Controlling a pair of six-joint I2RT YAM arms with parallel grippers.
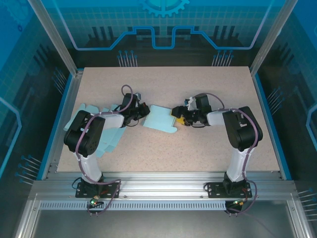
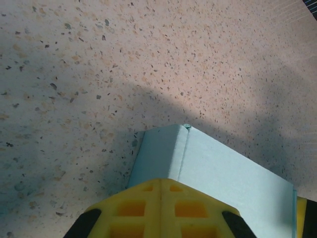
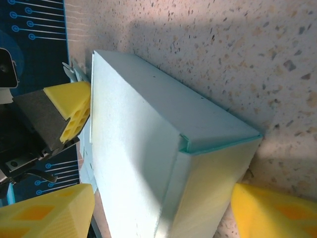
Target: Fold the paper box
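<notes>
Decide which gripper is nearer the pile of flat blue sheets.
Left. The left gripper pinches the box just beside the sheets; the right gripper sits across the box.

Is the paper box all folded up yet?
Looks close. Done: the pale blue paper box already has a box shape with creased sides. In hand: the left gripper pinches one end; the right gripper straddles the other, squeezing or not I can't tell. Left: closing any end flaps, which I can't see.
</notes>
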